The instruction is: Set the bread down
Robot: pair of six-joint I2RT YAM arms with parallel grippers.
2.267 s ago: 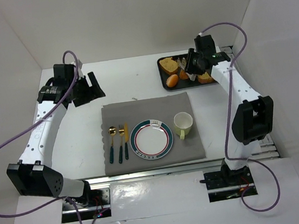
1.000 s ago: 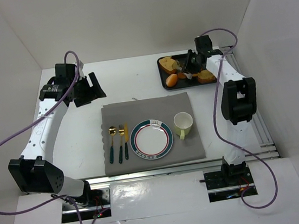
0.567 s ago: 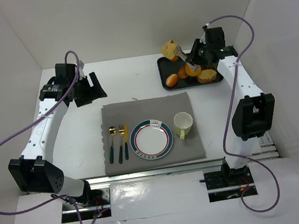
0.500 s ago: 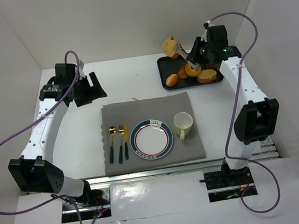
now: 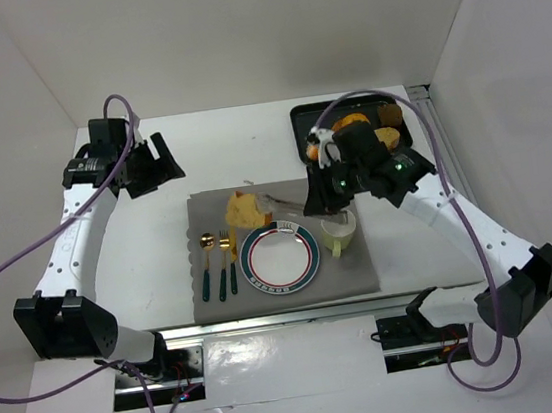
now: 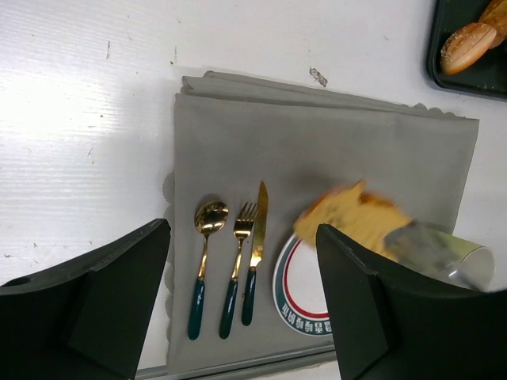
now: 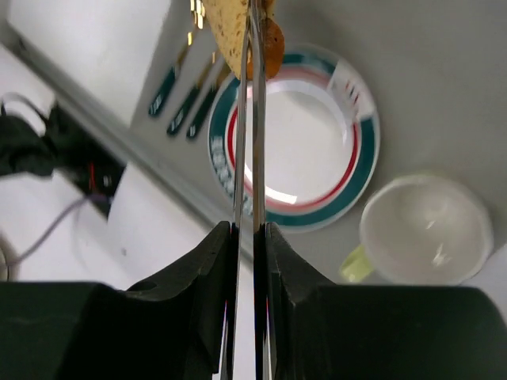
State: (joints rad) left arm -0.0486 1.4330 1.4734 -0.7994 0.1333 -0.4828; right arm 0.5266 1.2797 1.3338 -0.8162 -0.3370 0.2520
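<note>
**Bread in the right claw's tongs, just past the plate**

Nearest the arm bases, a grey placemat (image 5: 364,268) carries a gold spoon (image 5: 208,260), fork (image 5: 224,263) and knife (image 5: 233,257), then a green-rimmed plate (image 5: 253,271) and a pale mug (image 5: 339,229) to its right. The right gripper (image 5: 310,209) reaches across the mat with its fingers (image 7: 245,119) closed on metal tongs that grip a slice of bread (image 5: 240,209). The slice sits above the cloth at the plate's far-left rim, near the fork and knife tips. Farther back on the left, the left gripper (image 5: 155,164) hangs with its jaws spread wide, holding nothing. At the far right, a black tray (image 5: 297,133) holds more rolls (image 5: 351,122)
</note>
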